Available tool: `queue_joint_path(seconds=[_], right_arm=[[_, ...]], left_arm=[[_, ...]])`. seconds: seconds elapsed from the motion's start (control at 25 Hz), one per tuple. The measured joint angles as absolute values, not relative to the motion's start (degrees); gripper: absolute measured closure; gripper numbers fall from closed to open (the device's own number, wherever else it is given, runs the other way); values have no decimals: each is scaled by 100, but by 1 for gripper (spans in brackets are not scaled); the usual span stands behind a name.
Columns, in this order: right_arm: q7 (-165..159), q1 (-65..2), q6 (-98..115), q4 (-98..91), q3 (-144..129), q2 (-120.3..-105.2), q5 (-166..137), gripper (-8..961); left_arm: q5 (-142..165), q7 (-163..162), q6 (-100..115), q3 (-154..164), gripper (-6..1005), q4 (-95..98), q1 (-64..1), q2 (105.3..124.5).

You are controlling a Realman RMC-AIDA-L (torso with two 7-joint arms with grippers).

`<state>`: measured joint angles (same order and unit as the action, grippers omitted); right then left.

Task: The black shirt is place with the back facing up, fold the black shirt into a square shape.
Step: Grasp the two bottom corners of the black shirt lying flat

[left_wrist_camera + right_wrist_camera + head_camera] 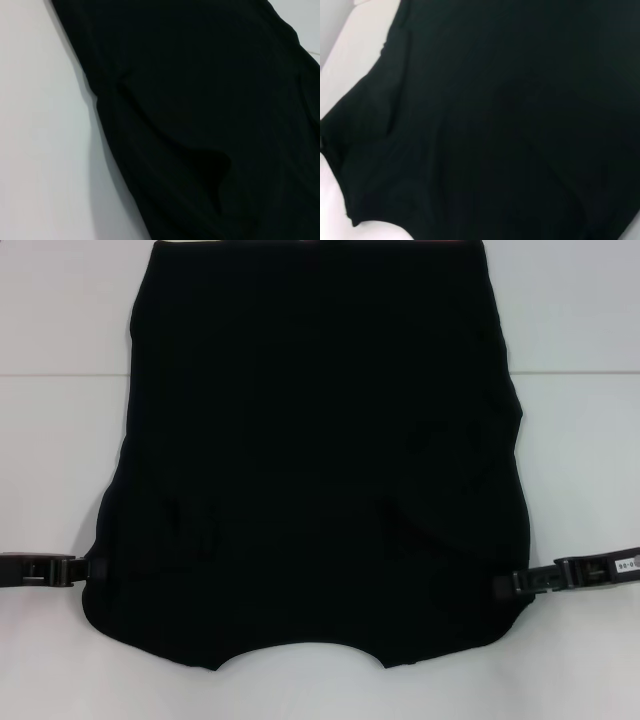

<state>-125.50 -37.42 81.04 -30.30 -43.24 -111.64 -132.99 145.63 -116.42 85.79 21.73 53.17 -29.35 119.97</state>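
While flat, black shirt between arms.

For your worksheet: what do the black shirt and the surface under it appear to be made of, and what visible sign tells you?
Black shirt: soft matte cloth, probably knit; it drapes and creases without shine. Table: smooth, hard-looking white surface, possibly laminate; material uncertain.

We hold the shirt's left edge in our left gripper and reach our right gripper inward, low, level, opposite each other.
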Motion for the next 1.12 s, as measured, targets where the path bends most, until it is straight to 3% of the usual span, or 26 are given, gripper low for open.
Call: queue_joint_path(seconds=[0.28, 0.48, 0.92, 1.12], right_arm=[[-12549, -3800, 8053, -3033, -4349, -11191, -13316, 238], [-12548, -3789, 7923, -3032, -4351, -11207, -13322, 469], [-12516, -3705, 7809, -3033, -4336, -11208, -13320, 720], [-12464, -3565, 7916, -3078, -4284, -11156, -13279, 901]], left_arm=[[14563, -11632, 8578, 2161, 966, 5317, -2935, 11997], [14563, -11630, 8578, 2163, 966, 5317, -2936, 11997], [14556, -11631, 8571, 2183, 965, 5318, -2953, 11993], [14553, -11666, 8778, 2098, 965, 5336, -2941, 11976]])
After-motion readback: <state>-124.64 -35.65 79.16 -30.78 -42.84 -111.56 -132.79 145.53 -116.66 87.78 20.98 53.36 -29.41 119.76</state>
